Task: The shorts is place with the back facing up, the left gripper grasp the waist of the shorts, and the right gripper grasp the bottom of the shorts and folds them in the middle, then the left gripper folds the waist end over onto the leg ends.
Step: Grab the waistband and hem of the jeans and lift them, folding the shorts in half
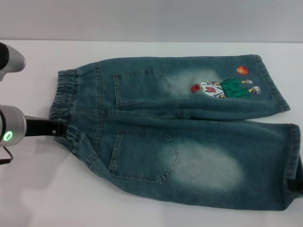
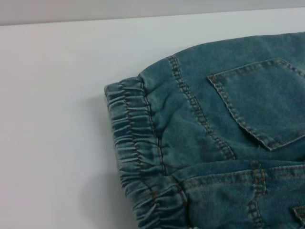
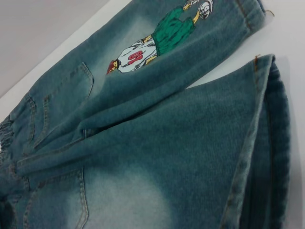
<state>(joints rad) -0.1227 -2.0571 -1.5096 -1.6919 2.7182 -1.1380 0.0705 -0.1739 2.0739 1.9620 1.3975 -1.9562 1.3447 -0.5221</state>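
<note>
The shorts (image 1: 189, 142) lie flat on the white table, back up, both pockets showing, with the cartoon print (image 1: 222, 88) on the far leg. The ruffled waist of the shorts (image 1: 66, 90) points left; in the left wrist view the waist (image 2: 128, 129) runs close under the camera. My left gripper (image 1: 60, 128) comes in from the left and is shut on the near part of the waistband, which bunches around it. The bottom of the shorts (image 1: 293, 151) lies at the right. A dark sliver of my right gripper (image 1: 299, 185) shows at the near leg hem (image 3: 259, 143), whose edge stands slightly raised.
The white table (image 1: 47, 189) extends to the left of and in front of the shorts. A grey wall rises behind the table's far edge (image 1: 151, 41). Part of my left arm (image 1: 9, 59) shows at the far left.
</note>
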